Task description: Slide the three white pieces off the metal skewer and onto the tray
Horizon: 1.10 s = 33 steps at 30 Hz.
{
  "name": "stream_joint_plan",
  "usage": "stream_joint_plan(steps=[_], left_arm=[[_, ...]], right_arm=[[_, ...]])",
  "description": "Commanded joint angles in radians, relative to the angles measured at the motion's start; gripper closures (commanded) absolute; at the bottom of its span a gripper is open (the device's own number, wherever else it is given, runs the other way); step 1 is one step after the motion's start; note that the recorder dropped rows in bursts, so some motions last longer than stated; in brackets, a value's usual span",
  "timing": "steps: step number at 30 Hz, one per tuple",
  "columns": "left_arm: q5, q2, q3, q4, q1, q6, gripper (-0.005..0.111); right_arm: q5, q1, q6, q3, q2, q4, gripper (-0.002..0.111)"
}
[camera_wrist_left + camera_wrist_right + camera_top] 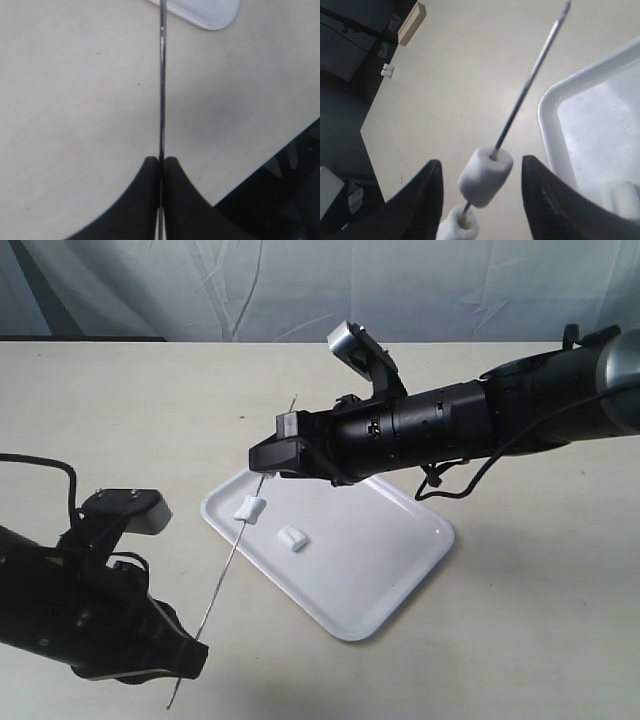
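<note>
The thin metal skewer [225, 575] slants up from lower left toward the table's middle. My left gripper [195, 652] is shut on its lower end; in the left wrist view the black fingers [150, 200] pinch the skewer [162, 90]. My right gripper [481, 161] is open, its jaws standing either side of one white piece [486, 176] threaded on the skewer [525, 90], without touching it. A second white piece [459, 225] sits lower on the rod. A third white piece [292, 538] lies loose on the white tray [380, 570]. From outside, the right gripper [268, 472] hides the upper piece.
The tray's near corner [210, 12] shows beyond the skewer in the left wrist view. The tray's rim [545, 125] is right beside the right gripper's one finger. Beige tabletop [120, 410] surrounds the tray. A dark area past the table edge [285, 190] lies near the left gripper.
</note>
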Motion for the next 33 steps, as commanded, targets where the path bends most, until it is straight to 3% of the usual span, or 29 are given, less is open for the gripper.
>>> stream_joint_plan(steps=[1,9,18,23,33], left_arm=[[-0.039,0.0,-0.005,-0.008,-0.04,0.006,0.107],[-0.07,0.0,-0.005,-0.019,-0.062,0.003,0.107],[-0.093,0.0,-0.005,-0.005,-0.062,-0.006,0.107],[-0.111,0.0,0.003,0.078,-0.062,-0.074,0.107],[-0.168,0.0,0.075,0.073,-0.062,-0.074,0.107]], right_arm=[[-0.001,-0.002,0.017,-0.01,-0.002,0.007,0.061],[0.001,-0.002,0.036,-0.01,-0.001,0.007,0.063],[0.007,-0.002,0.045,-0.01,-0.001,0.007,0.085],[0.014,-0.002,0.045,-0.01,-0.001,0.007,0.085],[0.014,-0.002,0.048,-0.01,-0.001,0.007,0.085]])
